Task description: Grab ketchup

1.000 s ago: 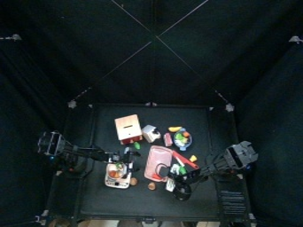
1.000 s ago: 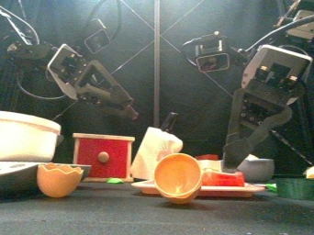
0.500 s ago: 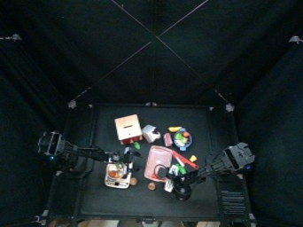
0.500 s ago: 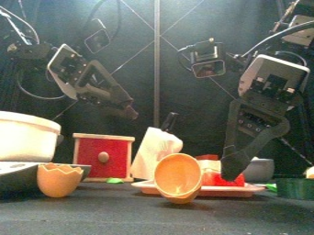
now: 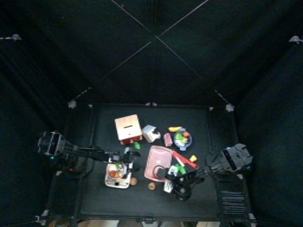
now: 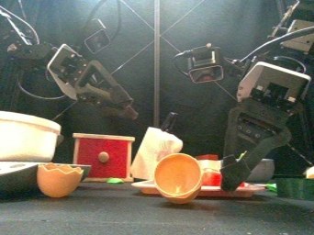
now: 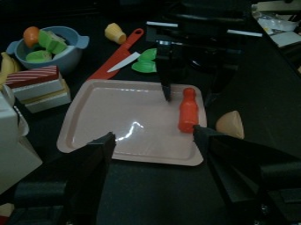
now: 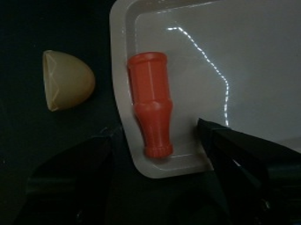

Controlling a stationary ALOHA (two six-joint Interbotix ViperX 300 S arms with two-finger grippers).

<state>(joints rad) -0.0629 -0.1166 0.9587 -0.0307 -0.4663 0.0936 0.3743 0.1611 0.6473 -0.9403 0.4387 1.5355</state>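
A: Item one, ketchup bottle point(image 8: 150, 112). Location to be entered.

B: Red bottle, lying flat on the pink tray point(image 7: 118, 114), close along one short rim. In the left wrist view the same bottle point(image 7: 187, 110) is seen near the tray's far side, with the right arm's dark bulk just above it. Beside the tray, off its edge, a pale half-shell piece point(image 8: 67, 79) is noted.

A: Item two, right gripper point(image 8: 156, 151). Condition?

B: Jaws spread wide, one to each side of the bottle's lower end, nothing pinched between them. No contact with the bottle can be confirmed from the wrist view.

A: Change since the previous entries?

B: In the front view the right gripper point(image 6: 245, 170) is recorded lower than a second ago; it has been brought down steadily until its tips stand at about tray level. The bottle and tray are unmoved.

A: Item three, left gripper point(image 7: 150, 149).

B: Held raised at the left side of the table, looking across the tray. Jaws apart, empty. No change recorded.

A: Meaning for the task?

B: The approach is judged nearly finished: the bottle is straddled but not yet gripped. A closing of the jaws is what remains, then a lift. As the bottle lies against the rim, one jaw may be fouled by the tray's edge.
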